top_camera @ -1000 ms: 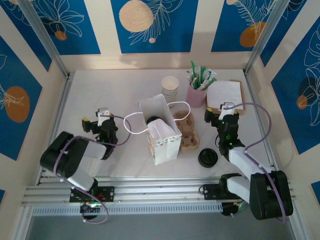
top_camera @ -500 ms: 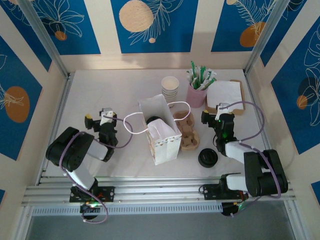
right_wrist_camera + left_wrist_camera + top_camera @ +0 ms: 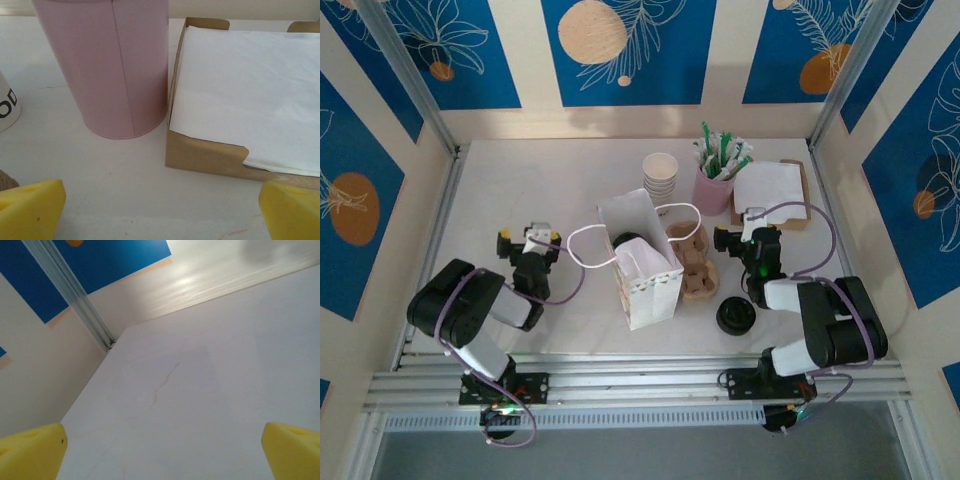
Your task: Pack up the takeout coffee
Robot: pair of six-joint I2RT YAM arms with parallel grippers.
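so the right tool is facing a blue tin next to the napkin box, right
No, the tin is pink, not blue; the right wrist view shows it. The rest holds: it stands beside the napkin box, in front of the right tool.

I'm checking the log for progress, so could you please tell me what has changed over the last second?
The right end effector slid left, toward the cup carrier, its arm folding back. The left end effector edged slightly right. Both are open and empty. The white bag, black lids and napkin box stayed put.
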